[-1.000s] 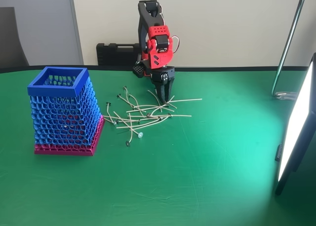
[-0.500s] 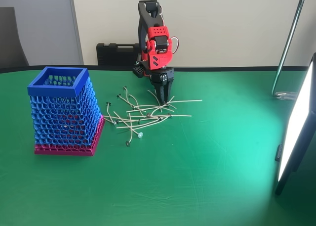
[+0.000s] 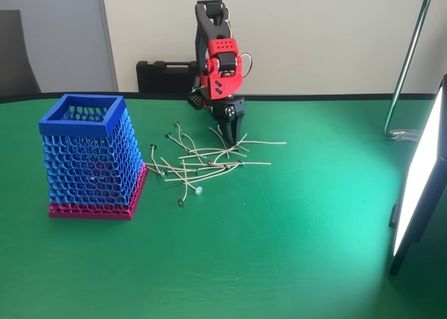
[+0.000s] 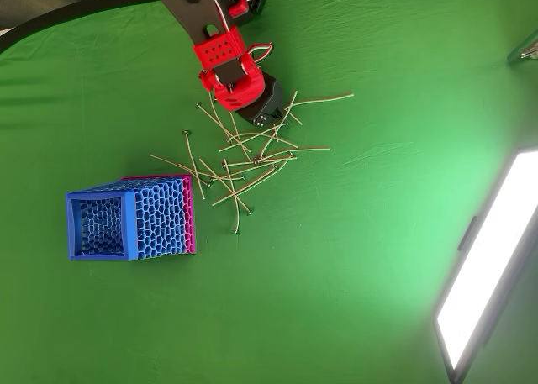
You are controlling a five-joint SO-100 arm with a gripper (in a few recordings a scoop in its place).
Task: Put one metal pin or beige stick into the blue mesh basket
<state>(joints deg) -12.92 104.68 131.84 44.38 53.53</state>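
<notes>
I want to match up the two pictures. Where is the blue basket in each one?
Fixed view: the blue basket stands on the left side, upright on its pink base, left of the pile of sticks.
Overhead view: the basket sits at the left, a little below the middle, seen from the top.
Shared landmark: the pile of sticks lies between the basket and the red arm in both views.

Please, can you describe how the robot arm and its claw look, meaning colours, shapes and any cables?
The arm mixes black link pieces with bright red, boxy housings; one red face carries a grid of small round holes. A thin pale cable loops out beside the red section. The claw is black, with two narrow fingers tapering to points, on a black block with small round marks on its front.
</notes>
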